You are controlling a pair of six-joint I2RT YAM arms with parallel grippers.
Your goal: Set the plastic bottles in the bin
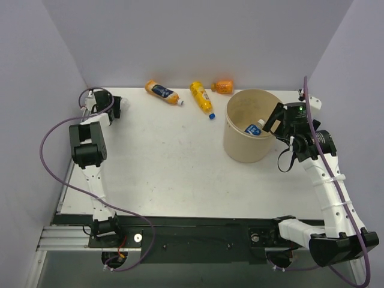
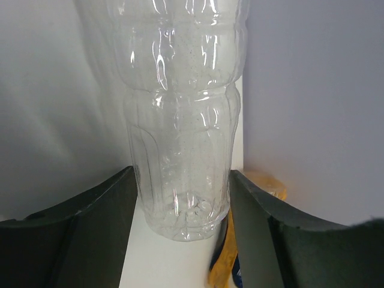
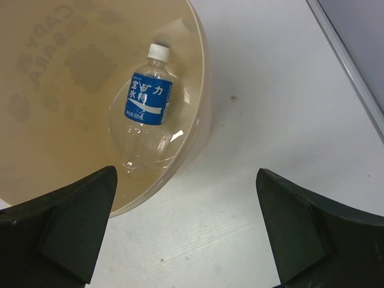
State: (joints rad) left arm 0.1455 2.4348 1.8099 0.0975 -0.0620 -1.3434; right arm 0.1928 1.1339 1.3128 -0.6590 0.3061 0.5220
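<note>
Top external shows us the bench point(image 1: 168, 162), with the bin point(image 1: 240, 150) near its far right corner. We see the blue-labelled bottle point(image 3: 147, 102) lying inside, below the spread, empty right gripper point(image 3: 186, 174). At the far left corner, the left gripper point(image 2: 183, 180) pinches a clear bottle point(image 2: 180, 120).

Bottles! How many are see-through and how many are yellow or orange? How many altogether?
Clear bottles: 2 (blue-label bottle in the bin, other clear bottle between the left gripper's fingers)
Yellow or orange bottles: 3 (dark-label bottle, blue-cap bottle, squat orange bottle, all on the table)
Total: 5 bottles
</note>
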